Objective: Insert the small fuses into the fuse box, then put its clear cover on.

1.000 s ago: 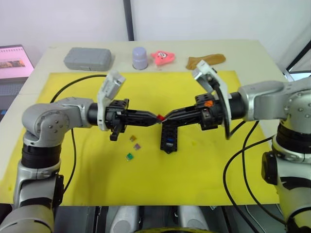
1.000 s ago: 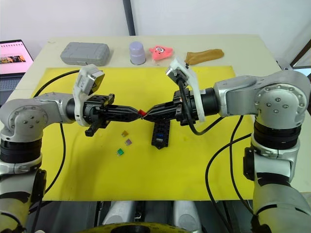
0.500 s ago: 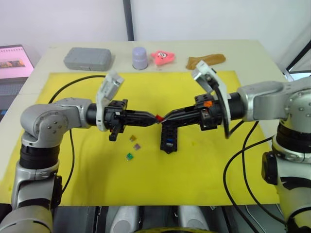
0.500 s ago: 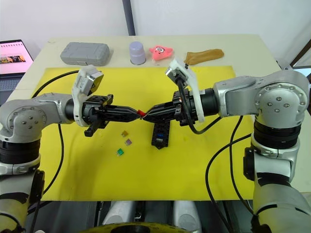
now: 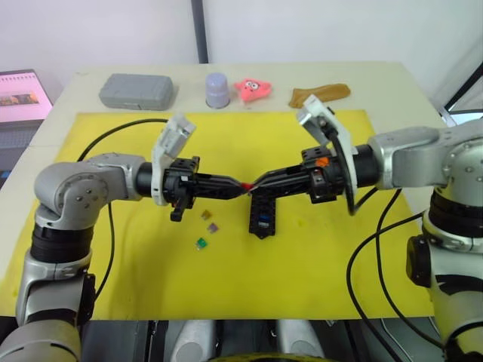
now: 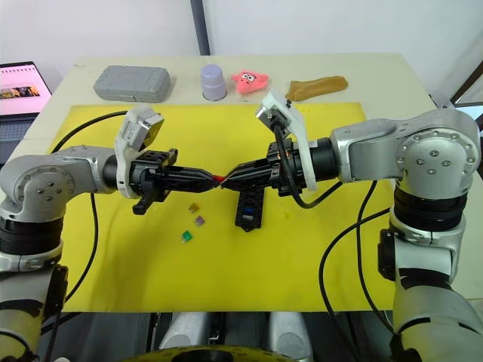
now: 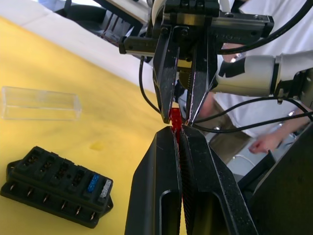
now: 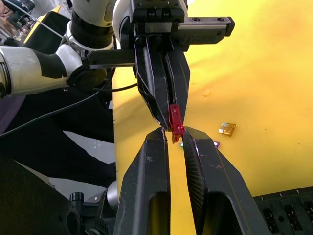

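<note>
Unchanged: left gripper [image 5: 240, 185] pinches red fuse [image 5: 247, 183] mid-frame; right gripper [image 5: 257, 183] closed on it. Handover; next, left opens.

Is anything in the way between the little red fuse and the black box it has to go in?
Nothing visible blocks it. The red fuse is pinched in the left gripper above the mat, with the right gripper meeting it tip to tip. The fuse box lies just below them, its empty slots uncovered; the clear cover lies apart.
</note>
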